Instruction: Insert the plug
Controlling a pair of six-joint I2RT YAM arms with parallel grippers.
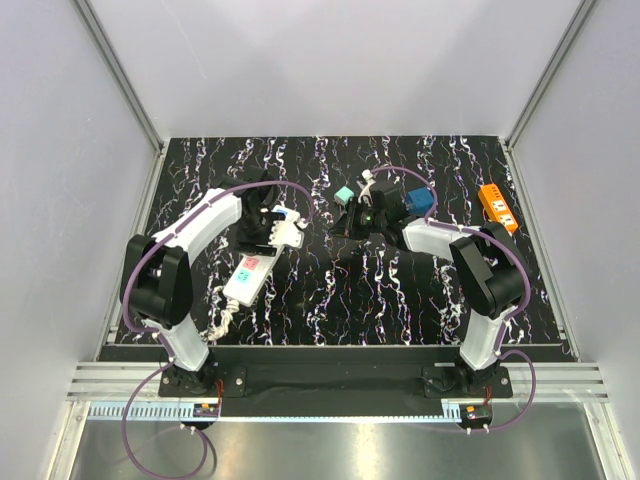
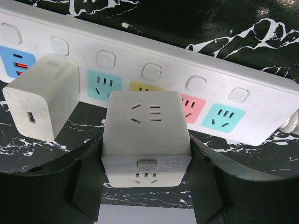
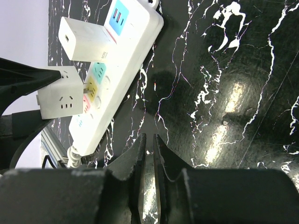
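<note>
A white power strip (image 2: 261, 116) with coloured sockets lies on the black marble table; it also shows in the top view (image 1: 243, 285) and the right wrist view (image 3: 135, 42). My left gripper (image 2: 145, 161) is shut on a white cube plug (image 2: 145, 126), held at the strip's yellow socket. In the right wrist view the cube (image 3: 60, 99) stands off the strip with its prongs showing in the gap. A white charger (image 2: 42, 102) is plugged in beside it. My right gripper (image 3: 148, 140) is shut and empty, above bare table to the right of the strip.
An orange block (image 1: 498, 207) lies at the far right. A teal cube (image 1: 344, 194) and a blue object (image 1: 419, 200) sit near the right arm's wrist. The strip's cable (image 1: 222, 320) trails towards the left arm's base.
</note>
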